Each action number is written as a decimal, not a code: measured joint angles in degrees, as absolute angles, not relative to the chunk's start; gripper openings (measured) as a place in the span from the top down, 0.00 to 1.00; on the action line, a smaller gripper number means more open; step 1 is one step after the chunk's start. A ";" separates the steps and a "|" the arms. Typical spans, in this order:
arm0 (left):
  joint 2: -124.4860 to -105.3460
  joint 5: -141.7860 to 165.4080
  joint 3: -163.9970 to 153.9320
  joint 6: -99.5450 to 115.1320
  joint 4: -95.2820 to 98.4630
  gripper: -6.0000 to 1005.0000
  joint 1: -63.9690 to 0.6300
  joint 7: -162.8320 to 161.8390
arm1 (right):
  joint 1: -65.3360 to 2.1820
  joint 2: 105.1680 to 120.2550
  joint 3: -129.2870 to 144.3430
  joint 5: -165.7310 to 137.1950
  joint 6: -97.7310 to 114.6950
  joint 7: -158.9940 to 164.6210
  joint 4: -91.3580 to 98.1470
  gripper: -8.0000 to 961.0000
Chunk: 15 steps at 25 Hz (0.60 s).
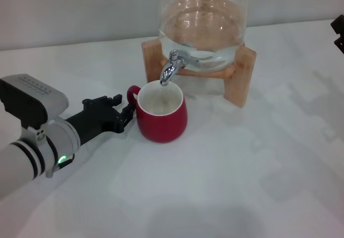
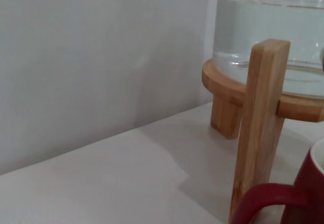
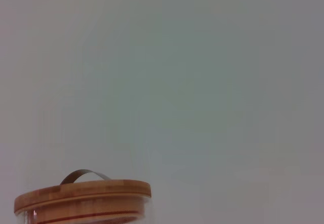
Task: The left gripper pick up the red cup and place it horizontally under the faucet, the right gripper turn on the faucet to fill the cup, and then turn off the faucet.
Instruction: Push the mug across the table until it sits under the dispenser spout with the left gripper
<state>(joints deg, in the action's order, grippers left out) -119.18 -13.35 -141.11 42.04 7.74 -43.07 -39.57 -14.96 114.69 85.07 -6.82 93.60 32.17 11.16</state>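
Note:
The red cup (image 1: 161, 121) stands upright on the white table with its white inside showing. Its rim sits directly below the spout of the chrome faucet (image 1: 171, 69). My left gripper (image 1: 124, 109) lies low on the table just left of the cup, beside the loop handle. Its black fingers are open and hold nothing. In the left wrist view the cup (image 2: 276, 196) shows as a red handle and wall by a wooden stand leg (image 2: 260, 128). Only a black edge of my right gripper (image 1: 338, 33) shows at the far right, well away from the faucet.
The faucet is fitted to a clear glass jar (image 1: 204, 28) of water on a wooden stand (image 1: 244, 77) at the back of the table. The right wrist view shows the jar's wooden lid (image 3: 83, 193) with a metal handle. A grey wall stands behind.

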 joint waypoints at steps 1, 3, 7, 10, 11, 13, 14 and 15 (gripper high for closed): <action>-119.18 -13.35 -141.10 42.06 7.75 0.61 -43.07 -39.52 | -14.95 114.70 85.09 -6.83 93.60 32.31 11.16 0.11; -119.17 -13.36 -141.09 42.09 7.74 0.60 -43.07 -39.49 | -14.94 114.69 85.13 -6.84 93.60 32.47 11.16 0.11; -119.13 -13.36 -141.06 42.07 7.71 0.59 -43.07 -39.04 | -14.97 114.70 85.20 -6.85 93.64 32.52 11.16 0.11; -119.14 -13.48 -141.03 42.08 7.70 0.50 -43.01 -37.56 | -15.00 114.70 85.25 -6.85 93.64 32.53 11.16 0.11; -119.18 -13.58 -141.01 42.08 7.70 0.45 -42.99 -37.13 | -15.01 114.70 85.25 -6.86 93.62 32.53 11.16 0.11; -119.23 -13.74 -140.97 42.08 7.70 0.45 -42.98 -36.69 | -15.02 114.70 85.24 -6.86 93.54 32.54 11.16 0.11; -119.24 -13.76 -140.90 42.08 7.71 0.45 -42.98 -36.43 | -15.03 114.70 85.23 -6.86 93.52 32.54 11.16 0.11; -119.24 -13.78 -140.60 42.09 7.71 0.45 -42.98 -36.08 | -15.03 114.69 85.21 -6.86 93.51 32.55 11.16 0.11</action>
